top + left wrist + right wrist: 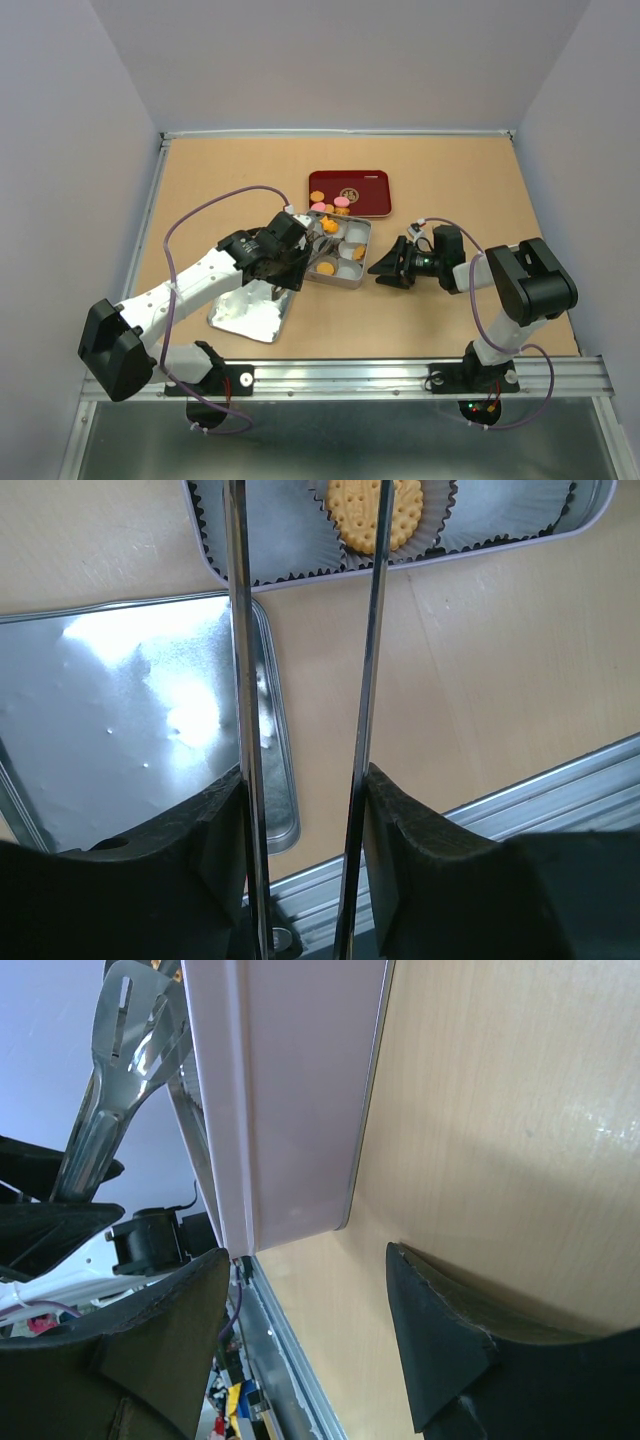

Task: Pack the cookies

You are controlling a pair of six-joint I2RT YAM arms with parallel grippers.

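Nearest, 2 arms rise from the surface's (450,180) front edge. Left arm (190,285) stretches forward and rightward; right arm (520,285) folds back toward the left. A red tray (365,195) sits farthest back, a flat silver lid (250,320) lies under the left arm, and the silver tin (338,284) stands between them. Left gripper (295,265) clamps metal tongs (240,680) whose tips hang over the tin; right gripper (385,268) gapes empty just beside its right wall. Cookies (325,268) lie in some tin cups, with more at the tray's near edge.

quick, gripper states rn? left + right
Left gripper: shut on the tongs.
Right gripper: open, holding nothing, beside the tin.
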